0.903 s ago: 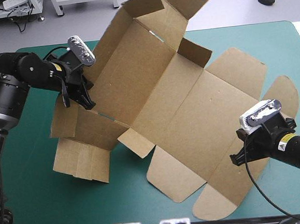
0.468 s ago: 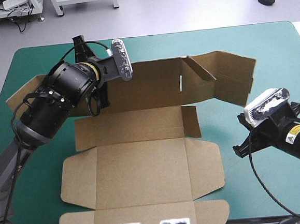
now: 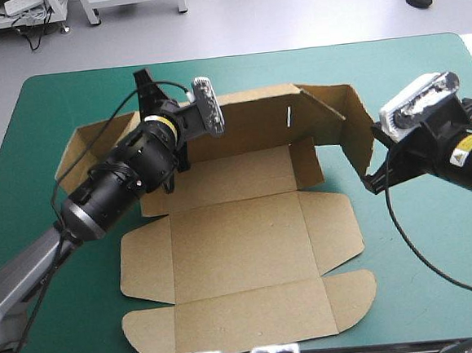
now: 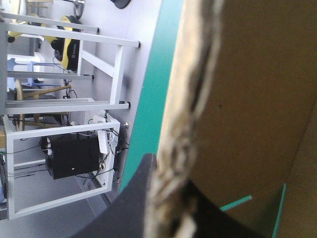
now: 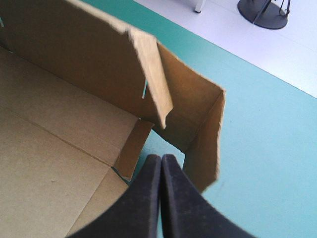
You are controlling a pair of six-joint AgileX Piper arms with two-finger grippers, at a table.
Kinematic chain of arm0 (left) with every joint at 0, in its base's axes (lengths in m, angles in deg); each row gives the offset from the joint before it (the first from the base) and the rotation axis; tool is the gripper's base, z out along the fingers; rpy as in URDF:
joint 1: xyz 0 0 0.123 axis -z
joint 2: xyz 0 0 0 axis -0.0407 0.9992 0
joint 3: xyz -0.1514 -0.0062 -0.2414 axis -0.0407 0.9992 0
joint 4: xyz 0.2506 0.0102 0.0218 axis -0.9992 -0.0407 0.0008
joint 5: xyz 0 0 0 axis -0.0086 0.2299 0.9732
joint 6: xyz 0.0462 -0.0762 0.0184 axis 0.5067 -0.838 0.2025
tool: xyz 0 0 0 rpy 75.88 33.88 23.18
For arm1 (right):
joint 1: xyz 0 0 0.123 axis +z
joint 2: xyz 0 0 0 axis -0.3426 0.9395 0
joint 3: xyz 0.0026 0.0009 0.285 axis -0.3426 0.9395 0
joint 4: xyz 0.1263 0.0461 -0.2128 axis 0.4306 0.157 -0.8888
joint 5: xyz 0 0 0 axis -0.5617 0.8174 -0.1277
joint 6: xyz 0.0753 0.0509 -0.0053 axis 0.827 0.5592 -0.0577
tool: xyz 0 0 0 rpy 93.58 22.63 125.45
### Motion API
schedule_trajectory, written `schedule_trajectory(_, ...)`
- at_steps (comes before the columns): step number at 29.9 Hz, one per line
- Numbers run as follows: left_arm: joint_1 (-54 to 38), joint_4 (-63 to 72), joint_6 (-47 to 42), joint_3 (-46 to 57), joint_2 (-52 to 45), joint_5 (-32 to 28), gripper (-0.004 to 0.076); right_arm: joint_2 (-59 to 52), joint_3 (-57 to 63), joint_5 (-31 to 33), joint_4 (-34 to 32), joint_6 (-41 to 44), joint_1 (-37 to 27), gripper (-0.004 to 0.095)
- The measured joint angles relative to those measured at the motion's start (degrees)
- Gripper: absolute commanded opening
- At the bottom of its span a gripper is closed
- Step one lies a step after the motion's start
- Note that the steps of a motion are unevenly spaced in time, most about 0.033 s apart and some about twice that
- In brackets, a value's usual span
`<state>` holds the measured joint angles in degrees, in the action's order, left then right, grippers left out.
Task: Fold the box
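The left gripper [image 3: 175, 159] pinches the raised far wall of the brown box [image 3: 242, 250], mid-table on the teal-green cover [image 3: 429, 292]. That wall runs left to right, with the flat lid pointing at the near edge. The right gripper [image 5: 161, 166], fingers pressed together, sits beside the wall's right flap.

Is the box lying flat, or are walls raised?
Partly raised. The box has its far wall standing, pinched by the left gripper, right end flap bent forward; near panels lie flat on the table.
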<state>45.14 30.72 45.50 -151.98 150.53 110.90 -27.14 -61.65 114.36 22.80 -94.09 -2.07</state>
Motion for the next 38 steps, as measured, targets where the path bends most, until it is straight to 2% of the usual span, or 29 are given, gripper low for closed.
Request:
schedule_trajectory(2,0.78,-4.72,-5.42,5.25,-0.75,-2.94,-0.0011,2.78,-2.9,2.08,0.0,-0.64,0.0,-0.0025)
schedule_trajectory(6,3.15,-22.9,-21.05,15.0,-4.37,-9.84,-0.0011,8.53,-9.16,5.02,-0.06,-1.59,0.0,-0.0025)
schedule_trajectory(10,4.0,-36.97,-32.72,21.96,-7.42,-12.78,-0.0011,14.54,-16.85,7.17,-0.06,-2.42,0.0,-0.0025)
schedule_trajectory(14,4.06,-45.06,-39.58,26.63,-8.54,-13.86,-0.0011,20.96,-25.68,10.55,0.0,-2.95,-0.95,-0.0025)
schedule_trajectory(19,4.06,-49.15,-42.45,28.58,-8.79,-14.12,-0.0011,30.14,-37.47,16.75,2.47,-3.15,-3.98,-0.0025)
schedule_trajectory(22,4.06,-50.47,-44.71,28.58,-8.83,-14.05,-0.0011,34.84,-41.53,17.37,5.89,-3.15,-5.63,-0.0025)
schedule_trajectory(28,3.92,-50.9,-45.9,28.58,-8.83,-13.36,-0.0011,42.26,-42.51,17.32,9.21,-2.97,-6.29,-0.0025)
schedule_trajectory(38,0.91,-50.97,-44.4,28.6,-6.53,-13.55,-0.0011,50.09,-42.51,17.32,9.21,-2.69,-6.34,-0.0025)
